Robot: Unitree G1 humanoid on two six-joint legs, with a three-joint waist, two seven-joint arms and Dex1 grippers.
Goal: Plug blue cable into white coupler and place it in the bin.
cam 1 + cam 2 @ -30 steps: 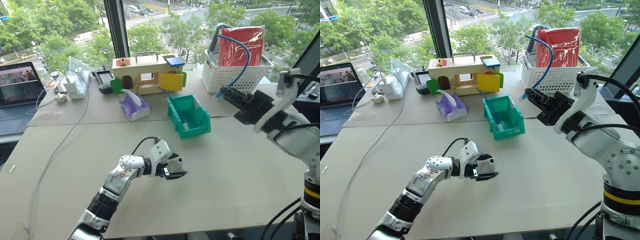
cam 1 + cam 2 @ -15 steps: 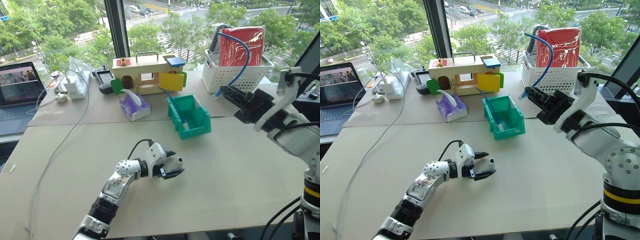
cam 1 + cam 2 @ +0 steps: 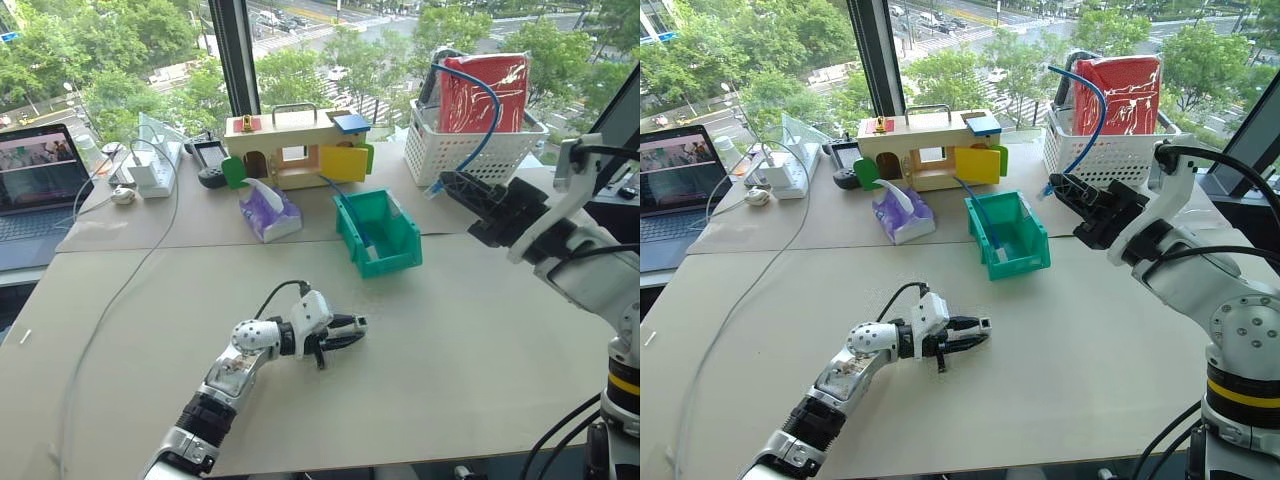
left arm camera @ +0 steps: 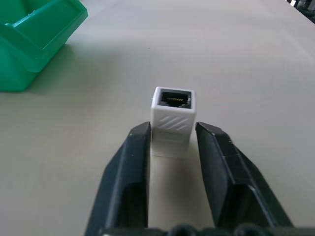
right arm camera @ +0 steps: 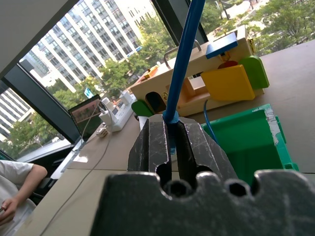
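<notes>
Tabletop point(image 3: 450, 330), white coupler point(image 4: 173, 120) between left gripper point(image 4: 173, 147) fingers

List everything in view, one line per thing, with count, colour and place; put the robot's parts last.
white coupler: one, white, on the table between the left gripper's fingers
blue cable: one, blue, arcing from the right gripper up over the basket
second blue cable: one, blue, lying in the bin
bin: one, teal-green, table centre
basket: one, white lattice, far right, holding a red packet
toy house: one, wood with coloured doors, behind the bin
tissue pack: one, purple, left of the bin
laptop: one, far left
power adapter: one, white, beside the laptop
left gripper: shut on the coupler
right gripper: shut on the blue cable
</notes>
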